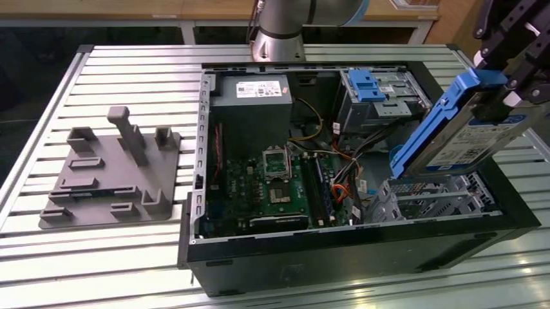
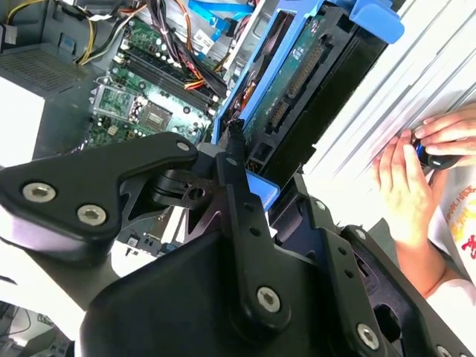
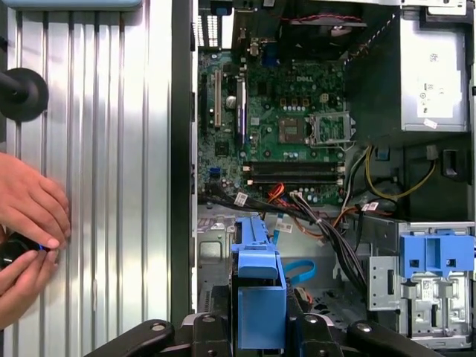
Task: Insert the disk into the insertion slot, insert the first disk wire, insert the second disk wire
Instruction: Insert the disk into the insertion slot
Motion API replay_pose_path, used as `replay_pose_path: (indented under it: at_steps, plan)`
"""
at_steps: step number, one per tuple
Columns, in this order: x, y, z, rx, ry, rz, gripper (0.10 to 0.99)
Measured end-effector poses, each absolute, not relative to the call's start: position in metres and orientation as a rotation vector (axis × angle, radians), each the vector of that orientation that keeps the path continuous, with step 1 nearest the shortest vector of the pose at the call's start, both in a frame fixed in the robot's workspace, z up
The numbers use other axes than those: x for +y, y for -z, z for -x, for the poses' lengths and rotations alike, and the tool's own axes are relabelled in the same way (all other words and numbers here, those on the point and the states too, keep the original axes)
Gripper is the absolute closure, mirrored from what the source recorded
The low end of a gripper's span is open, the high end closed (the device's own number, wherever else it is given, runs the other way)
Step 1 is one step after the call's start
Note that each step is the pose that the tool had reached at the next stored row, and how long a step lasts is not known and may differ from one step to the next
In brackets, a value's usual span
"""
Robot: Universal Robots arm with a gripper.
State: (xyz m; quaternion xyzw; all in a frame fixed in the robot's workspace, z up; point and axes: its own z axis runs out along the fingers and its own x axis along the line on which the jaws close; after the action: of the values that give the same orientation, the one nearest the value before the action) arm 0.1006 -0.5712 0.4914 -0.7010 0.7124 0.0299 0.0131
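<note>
Exterior view: the gripper is clamped on the upper end of the disk, black metal fingers pressing the bright blue plastic carrier from both sides; the disk is a flat silver rectangle, steeply tilted, its white label covered in small print; its lower end hangs just above the insertion slot, a boxy cage of perforated silver sheet metal at the near corner of the black computer case; whether the two touch I cannot tell; the disk is not yet in the cage. In the second wrist view the carrier's long rails and the drive's dark underside run away from the jaws. Beside the cage lie bundled orange and black cables and the green motherboard; beyond it stands a grey bay with a blue latch, and a grey power supply with a white sticker. The case rests on a ribbed aluminium table carrying a grey moulded fixture; in the first wrist view a person's hands rest on the slats.
</note>
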Motion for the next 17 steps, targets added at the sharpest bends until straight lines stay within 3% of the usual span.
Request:
replay_pose_path:
  at_steps: [17]
  plan:
    - [-0.5712, -0.4907, -0.1006, 2.213, -0.078, 2.178, 0.725]
